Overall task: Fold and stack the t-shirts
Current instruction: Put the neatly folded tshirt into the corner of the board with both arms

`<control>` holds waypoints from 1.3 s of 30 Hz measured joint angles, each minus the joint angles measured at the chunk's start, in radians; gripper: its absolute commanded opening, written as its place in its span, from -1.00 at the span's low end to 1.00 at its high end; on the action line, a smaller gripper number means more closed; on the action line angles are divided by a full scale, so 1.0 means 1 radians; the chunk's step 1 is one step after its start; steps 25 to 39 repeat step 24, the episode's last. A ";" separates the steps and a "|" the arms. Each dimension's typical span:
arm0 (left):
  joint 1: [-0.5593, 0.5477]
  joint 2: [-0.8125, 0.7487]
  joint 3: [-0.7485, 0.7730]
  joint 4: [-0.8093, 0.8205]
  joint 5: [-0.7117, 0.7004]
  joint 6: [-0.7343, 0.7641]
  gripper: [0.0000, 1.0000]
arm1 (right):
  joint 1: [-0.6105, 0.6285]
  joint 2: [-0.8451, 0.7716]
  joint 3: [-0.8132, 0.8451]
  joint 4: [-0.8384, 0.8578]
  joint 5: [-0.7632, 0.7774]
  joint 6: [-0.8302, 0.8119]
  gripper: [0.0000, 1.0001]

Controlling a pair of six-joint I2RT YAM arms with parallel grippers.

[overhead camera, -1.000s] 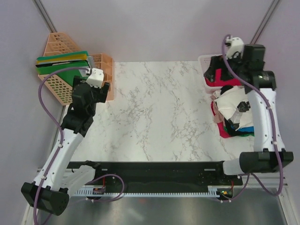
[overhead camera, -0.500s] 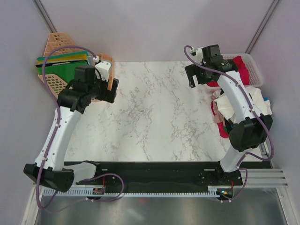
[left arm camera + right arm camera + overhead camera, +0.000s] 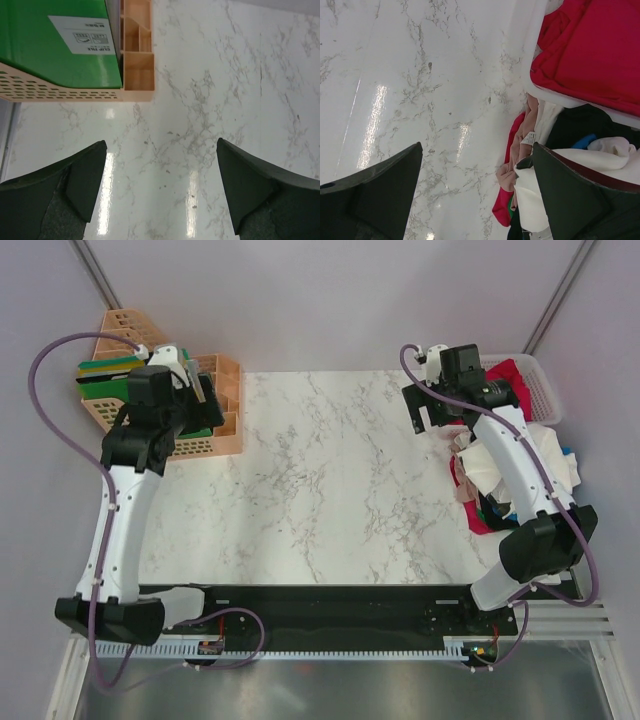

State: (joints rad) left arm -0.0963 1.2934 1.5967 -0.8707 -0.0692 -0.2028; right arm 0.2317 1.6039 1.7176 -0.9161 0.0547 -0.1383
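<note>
Robot lab cell: bare grey panel walls (image 3: 330, 300), marble-look tabletop (image 3: 330, 490), black mounting rail (image 3: 330, 597).

Both arms shifted a fair bit in that last second. Your left arm (image 3: 120, 510) has come up taller. The left jaws swung out from the orange rack (image 3: 215, 435) over the edge of the bench (image 3: 330, 480), then pulled back left, and now they sit higher, up by the green folders (image 3: 105, 382). Your right arm (image 3: 520, 470) was reaching over the left end of the white mesh basket (image 3: 543, 380). The right jaws have swung left to the bench just beside the basket's left end, so the red t-shirt (image 3: 512, 375) in it shows now, and the elbow sits further from the near-right corner.
</note>
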 measured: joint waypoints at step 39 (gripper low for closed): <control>-0.011 -0.174 -0.370 0.396 0.023 0.286 0.97 | 0.000 -0.041 -0.144 0.077 0.023 -0.028 0.96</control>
